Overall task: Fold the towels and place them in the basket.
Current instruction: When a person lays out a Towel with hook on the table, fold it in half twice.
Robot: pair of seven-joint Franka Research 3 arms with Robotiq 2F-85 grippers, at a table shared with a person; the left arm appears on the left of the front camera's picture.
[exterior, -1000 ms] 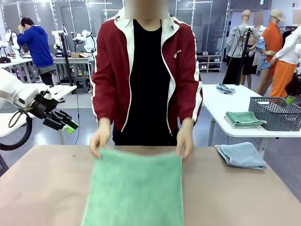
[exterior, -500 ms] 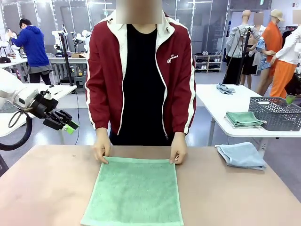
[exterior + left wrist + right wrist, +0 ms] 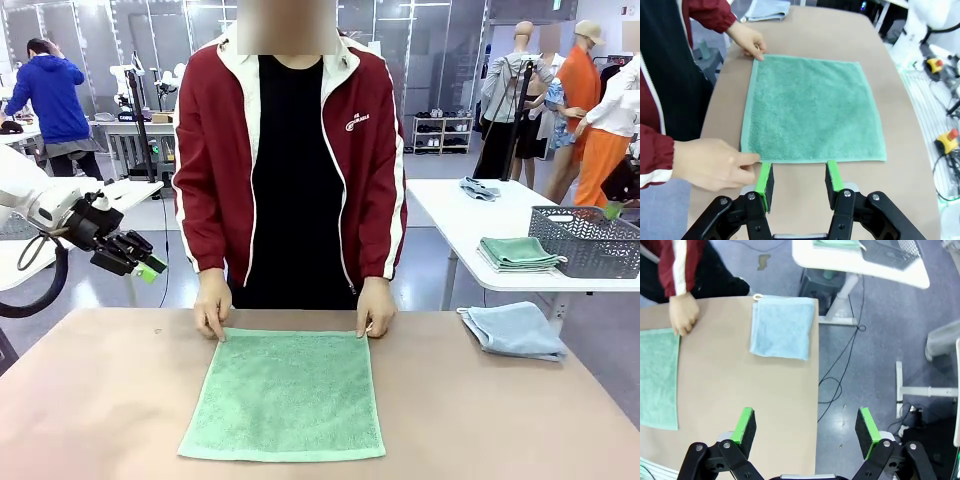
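- Your sea-green towel (image 3: 285, 392) lies flat and unfolded in the middle of the tabletop (image 3: 90, 400), its far edge close to the tabletop's far edge and its near edge short of the near one
- The person pins its two far corners, one hand (image 3: 213, 305) on each
- You have bare tabletop on both sides of this towel, wider toward the right edge
- The grey-blue towel (image 3: 515, 330) lies loosely folded at the tabletop's far right corner, right against the right edge, well apart from the green one
- Your left gripper (image 3: 140, 262) hangs in the air off the tabletop's left side; its fingers stand partly apart with nothing between them
- Your right gripper (image 3: 806, 417) hangs high over the right edge, fingers spread wide and empty
- The basket (image 3: 585, 240) stands on a white side table (image 3: 450, 215) beyond the right edge, with a folded green towel (image 3: 518, 252) just beside it
- The tabletop is plain matte tan; the floor around it is grey, with cables lying by the side table's legs
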